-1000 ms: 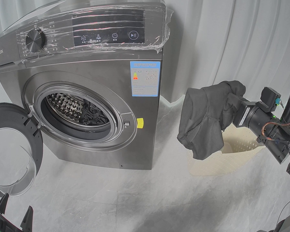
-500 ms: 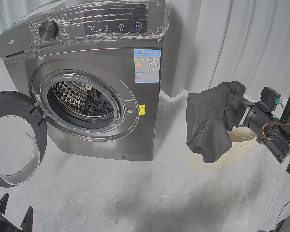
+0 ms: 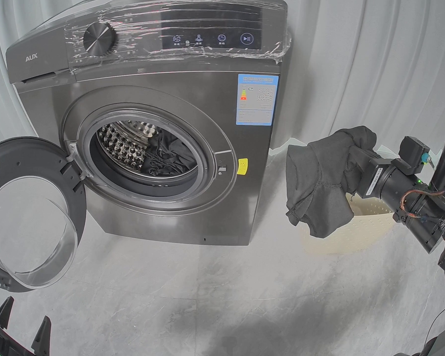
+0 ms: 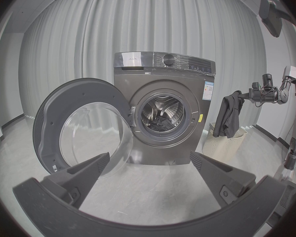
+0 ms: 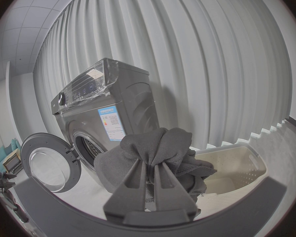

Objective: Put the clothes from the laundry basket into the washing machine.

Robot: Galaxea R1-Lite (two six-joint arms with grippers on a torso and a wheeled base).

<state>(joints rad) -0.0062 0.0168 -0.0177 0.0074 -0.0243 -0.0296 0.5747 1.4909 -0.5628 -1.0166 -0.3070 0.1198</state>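
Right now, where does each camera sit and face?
Head view: high, looking down at the grey front-loading washing machine; right arm shows.
Left wrist view: low, facing its open door; open left gripper shows.
Right wrist view: beside the machine, facing it; right gripper clamps a dark grey garment.
All share the machine and garment.

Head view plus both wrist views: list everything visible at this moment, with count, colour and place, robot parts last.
washing machine: 1, grey, on the floor, left of the basket
washer door: 1, dark grey rim with clear window, swung open on the machine's left
drum clothing: count unclear, black, inside the drum
garment: 1, dark grey, hanging from the right gripper above the basket
laundry basket: 1, cream, perforated, on the floor right of the machine
plastic film: 1, clear, over the control panel
curtain: 1, white, behind the machine
floor: grey, marbled
left gripper: 1, black, open, low, facing the machine
right gripper: 1, black, shut on the garment
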